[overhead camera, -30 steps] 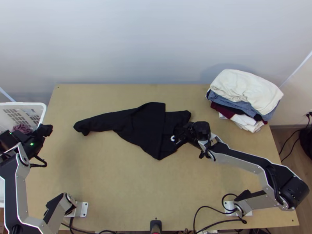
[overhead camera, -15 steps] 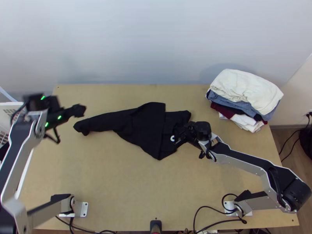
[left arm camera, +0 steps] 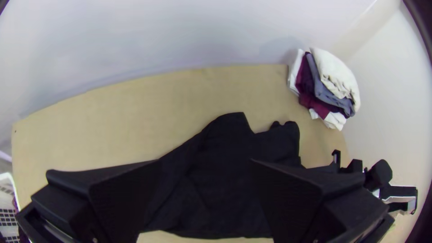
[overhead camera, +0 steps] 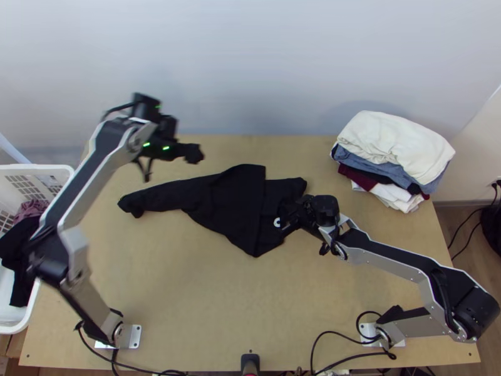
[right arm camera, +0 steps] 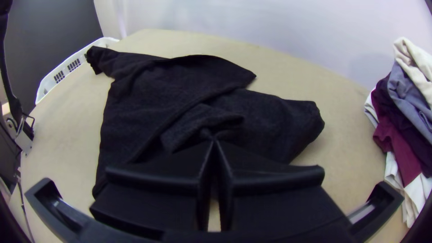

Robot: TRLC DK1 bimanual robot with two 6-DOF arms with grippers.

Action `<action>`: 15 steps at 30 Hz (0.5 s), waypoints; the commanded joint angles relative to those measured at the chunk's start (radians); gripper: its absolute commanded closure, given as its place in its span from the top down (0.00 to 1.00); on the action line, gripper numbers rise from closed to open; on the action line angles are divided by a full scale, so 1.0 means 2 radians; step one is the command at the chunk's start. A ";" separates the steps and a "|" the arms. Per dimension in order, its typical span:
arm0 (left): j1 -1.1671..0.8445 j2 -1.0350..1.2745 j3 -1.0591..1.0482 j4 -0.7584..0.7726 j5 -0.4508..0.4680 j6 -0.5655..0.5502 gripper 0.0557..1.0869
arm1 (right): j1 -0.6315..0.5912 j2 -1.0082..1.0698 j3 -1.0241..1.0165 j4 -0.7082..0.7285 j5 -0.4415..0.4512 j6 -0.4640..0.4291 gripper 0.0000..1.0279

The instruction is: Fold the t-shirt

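A black garment lies partly folded and bunched on the table, one long narrow part stretching left. My left gripper is above the table behind the garment in the top view; in the left wrist view the left gripper is open with its fingers wide apart, and the garment lies below. At the garment's right part is my right gripper. In the right wrist view the right gripper is shut on a raised fold of the garment.
A stack of folded clothes stands at the table's back right corner. A white basket with dark and mauve cloth in it is at the left edge. Black cables run along the near edge.
The left arm has swung from over the basket up and to the right, past the table's back left part. The right arm and the garment have stayed put.
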 commanded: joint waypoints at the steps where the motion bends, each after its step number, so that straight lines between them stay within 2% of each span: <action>1: -0.029 0.055 0.057 -0.013 0.003 0.012 0.90 | -0.001 0.001 0.002 0.006 -0.003 0.009 0.03; 9: -0.069 0.157 0.152 -0.014 0.003 0.013 0.90 | 0.016 -0.015 -0.007 0.003 -0.003 0.028 0.03; 15: -0.082 0.201 0.165 0.003 0.001 0.022 0.90 | 0.022 -0.016 -0.011 0.003 -0.003 0.044 0.03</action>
